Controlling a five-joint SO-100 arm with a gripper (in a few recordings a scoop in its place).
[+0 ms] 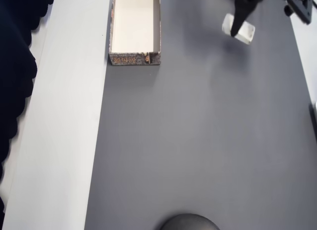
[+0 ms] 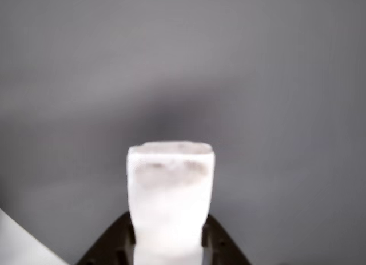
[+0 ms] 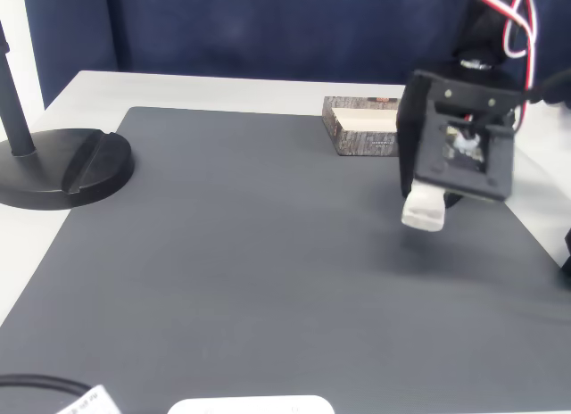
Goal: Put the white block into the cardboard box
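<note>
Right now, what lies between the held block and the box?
Only bare dark mat, in the overhead view, between the white block in the gripper and the cardboard box.

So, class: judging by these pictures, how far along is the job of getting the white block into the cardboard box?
Done: the gripper has the white block clamped, and the fixed view shows it raised off the grey mat. In hand: carrying it. Left: moving across to the cardboard box, whose cream inside holds nothing yet, and releasing the block there.
</note>
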